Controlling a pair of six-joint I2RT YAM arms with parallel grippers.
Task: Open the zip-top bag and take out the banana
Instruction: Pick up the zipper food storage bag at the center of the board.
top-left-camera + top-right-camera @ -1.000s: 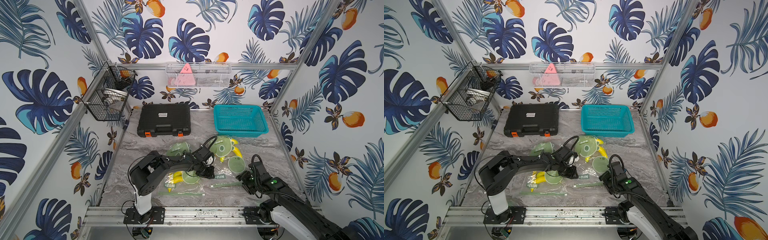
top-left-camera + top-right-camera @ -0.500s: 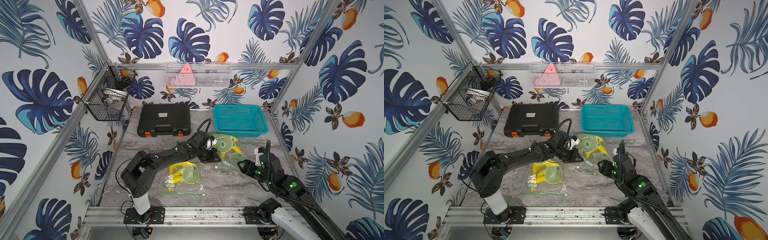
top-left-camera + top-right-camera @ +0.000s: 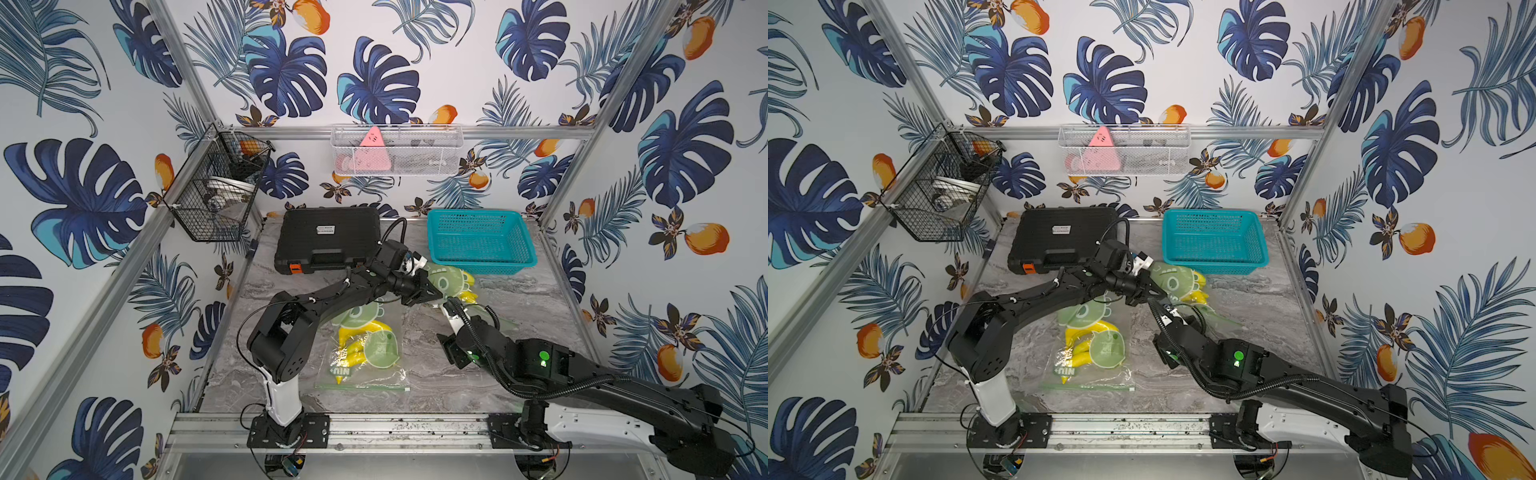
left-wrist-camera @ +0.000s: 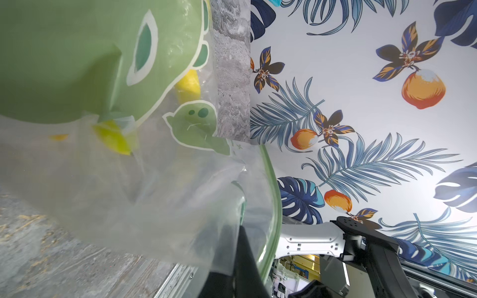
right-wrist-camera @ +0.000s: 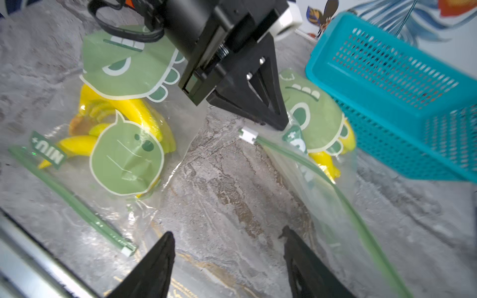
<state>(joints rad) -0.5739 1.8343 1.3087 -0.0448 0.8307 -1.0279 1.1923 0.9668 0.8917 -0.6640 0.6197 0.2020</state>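
I see the zip-top bag (image 5: 309, 121) as thin, crinkled clear film printed with a matte green cartoon dinosaur head. A narrow green zip strip (image 5: 343, 198) runs along its mouth, with a small white slider (image 5: 248, 134) at the strip's end. Through the film the banana (image 5: 325, 161) shows smooth, curved and bright yellow, partly hidden behind the print. The bag sits toward the back right of the grey, veined, marble-look table (image 3: 536, 307), just beside the front wall of the teal perforated plastic basket (image 3: 482, 266). My left gripper (image 5: 280, 123), with black wedge-shaped fingers, is pinched shut on the bag's corner right next to the slider. In the left wrist view the film drapes across most of the picture and the strip curves down to the finger. My right gripper (image 5: 227, 245) has its jaws spread wide with nothing between them. It hangs over bare table on the front side of the bag, with the slider and the left gripper just beyond its tips. One of its fingers is close to the clear film below the strip, and I cannot tell whether it touches. A second bag (image 5: 124, 154) of the same print, also with yellow fruit inside, lies flat left of centre, nearer the front edge. A strip of bare table separates the two bags. A black hard case (image 3: 328, 237) with a matte lid lies at the back left.
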